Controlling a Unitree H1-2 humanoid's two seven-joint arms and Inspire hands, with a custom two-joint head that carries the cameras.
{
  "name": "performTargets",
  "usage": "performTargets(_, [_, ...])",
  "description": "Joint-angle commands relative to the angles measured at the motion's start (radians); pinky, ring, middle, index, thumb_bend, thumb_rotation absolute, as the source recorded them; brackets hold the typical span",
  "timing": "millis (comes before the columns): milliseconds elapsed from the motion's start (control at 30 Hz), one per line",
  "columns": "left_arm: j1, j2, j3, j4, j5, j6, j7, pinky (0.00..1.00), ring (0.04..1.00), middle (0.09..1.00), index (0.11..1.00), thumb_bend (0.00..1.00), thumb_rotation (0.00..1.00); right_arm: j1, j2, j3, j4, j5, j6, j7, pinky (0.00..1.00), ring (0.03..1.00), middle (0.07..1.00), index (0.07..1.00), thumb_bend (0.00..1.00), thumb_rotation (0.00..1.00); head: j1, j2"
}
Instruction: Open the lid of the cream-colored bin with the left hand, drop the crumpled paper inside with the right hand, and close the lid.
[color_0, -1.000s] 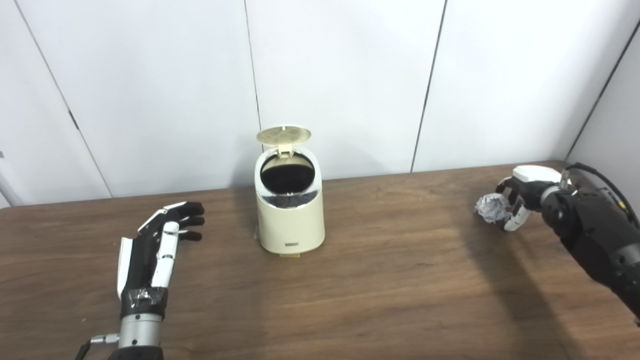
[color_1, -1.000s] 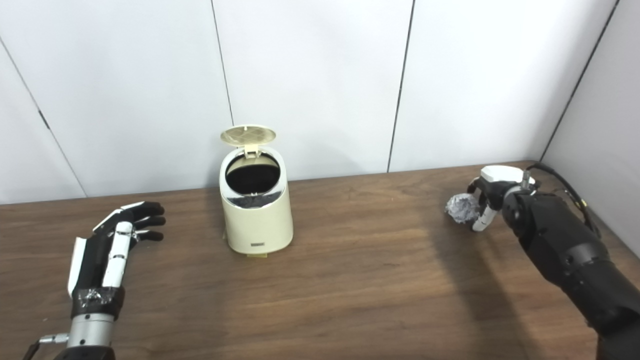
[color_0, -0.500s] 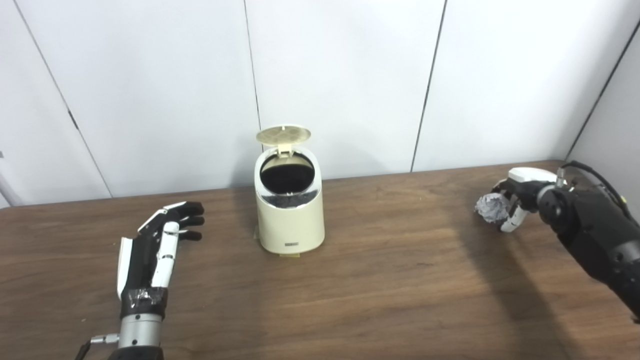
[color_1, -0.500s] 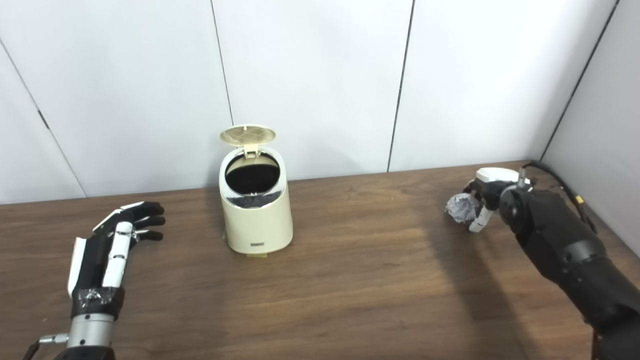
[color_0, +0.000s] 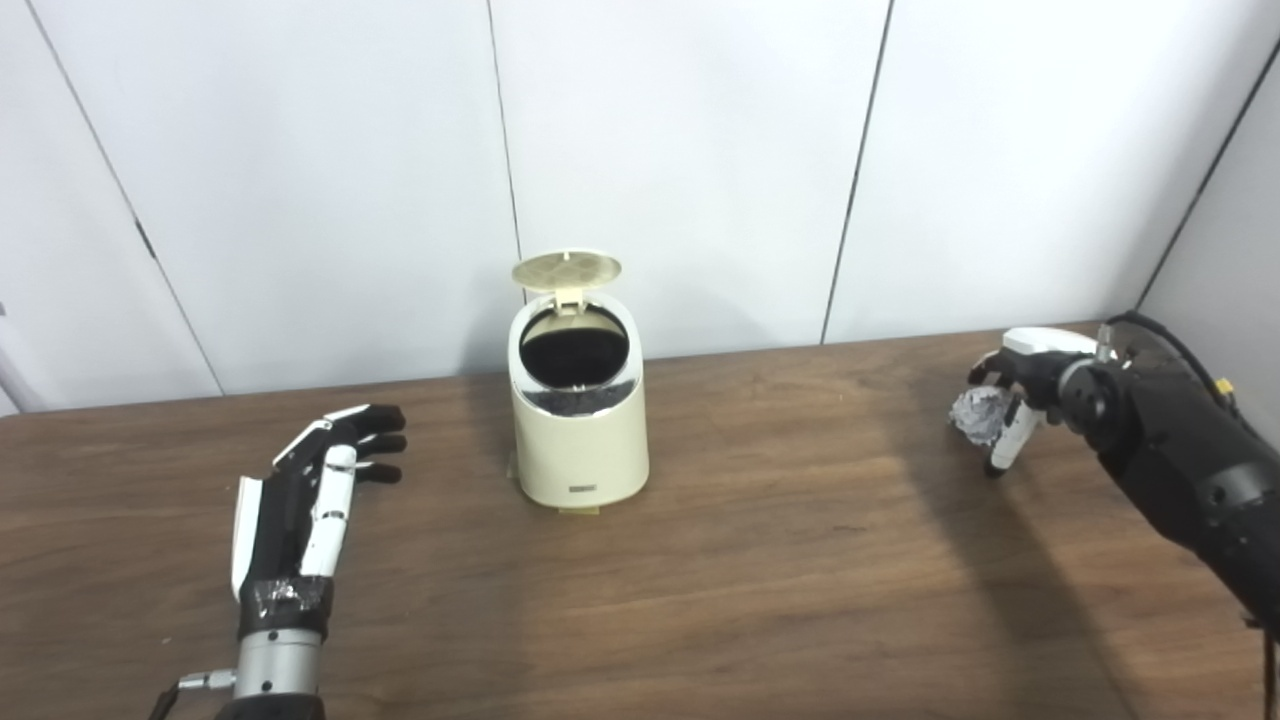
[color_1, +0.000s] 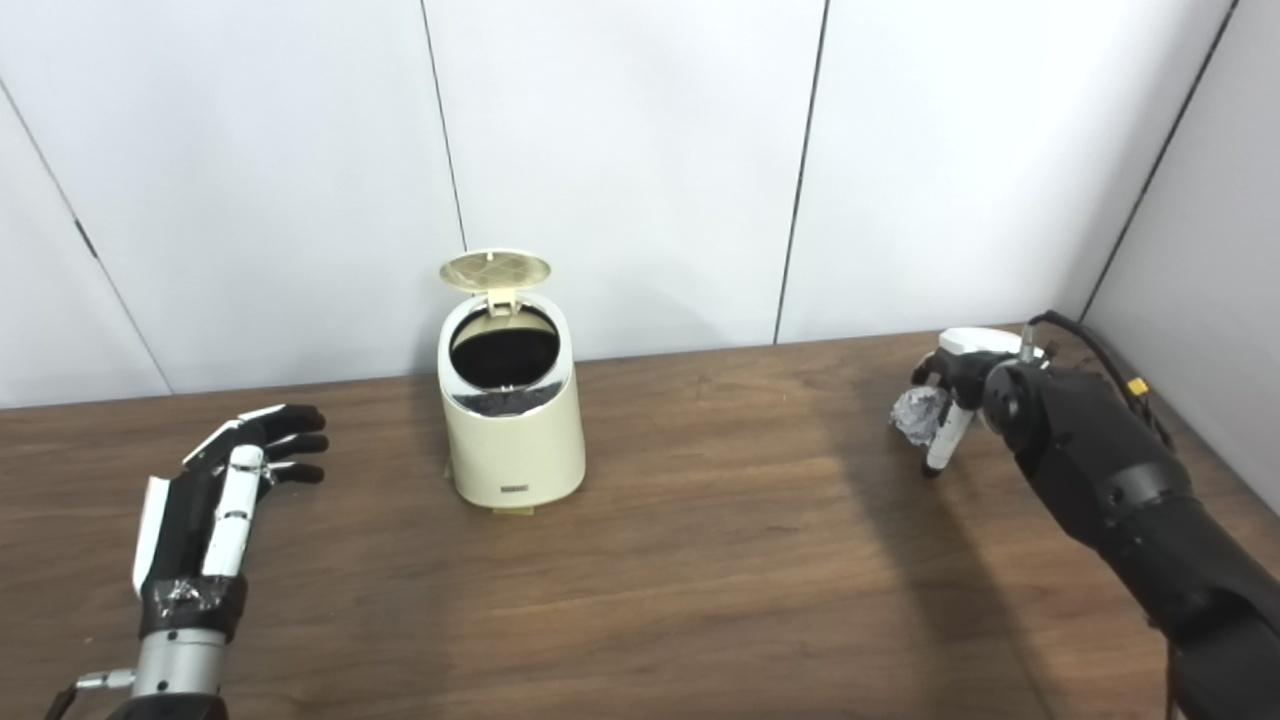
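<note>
The cream-colored bin (color_0: 580, 440) stands at the back middle of the wooden table, its round lid (color_0: 566, 269) tipped up on the rear hinge and its dark inside showing. Far to the right, my right hand (color_0: 1015, 400) curls around the crumpled grey paper ball (color_0: 975, 413), fingers partly open over it just above the tabletop. My left hand (color_0: 310, 485) hovers open above the table left of the bin, fingers spread and pointing toward it, touching nothing.
White wall panels (color_0: 680, 150) rise right behind the bin. A grey side wall (color_1: 1210, 260) closes in the table's right end near my right arm. Brown tabletop (color_0: 780, 560) stretches between the bin and the paper.
My right hand has shifted slightly left around the paper ball. The left hand, bin and lid have stayed put.
</note>
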Motion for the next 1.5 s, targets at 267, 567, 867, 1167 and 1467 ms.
performTargets(267, [-0.033, 0.004, 0.001, -0.024, -0.002, -0.032, 0.006, 0.56, 0.661, 0.691, 0.678, 0.3, 0.82, -0.054, -0.003, 0.012, 0.006, -0.01, -0.009, -0.009, 0.5, 0.639, 0.761, 0.849, 0.91, 0.16, 0.001, 0.002])
performTargets(567, [-0.034, 0.004, 0.002, -0.028, -0.006, -0.029, 0.005, 0.56, 0.653, 0.686, 0.676, 0.31, 0.83, -0.042, -0.014, 0.011, 0.011, 0.004, -0.048, -0.018, 0.53, 0.635, 0.742, 0.825, 0.86, 0.13, 0.001, 0.003])
performTargets(867, [-0.033, 0.003, 0.003, -0.031, -0.005, -0.023, 0.007, 0.57, 0.653, 0.684, 0.674, 0.32, 0.82, -0.024, -0.015, 0.026, 0.027, -0.051, -0.126, -0.167, 0.33, 0.401, 0.474, 0.582, 0.55, 0.0, 0.001, 0.008])
performTargets(1167, [-0.031, 0.005, 0.002, -0.03, -0.005, -0.027, 0.005, 0.56, 0.653, 0.684, 0.673, 0.32, 0.84, -0.018, 0.008, 0.017, 0.084, -0.062, -0.132, -0.262, 0.37, 0.452, 0.441, 0.505, 0.53, 0.0, 0.001, 0.008])
performTargets(1467, [-0.029, 0.002, 0.003, -0.03, -0.006, -0.027, 0.006, 0.55, 0.651, 0.682, 0.671, 0.32, 0.84, -0.013, 0.016, -0.007, 0.092, -0.041, -0.123, -0.281, 0.4, 0.481, 0.461, 0.499, 0.53, 0.0, -0.001, 0.007])
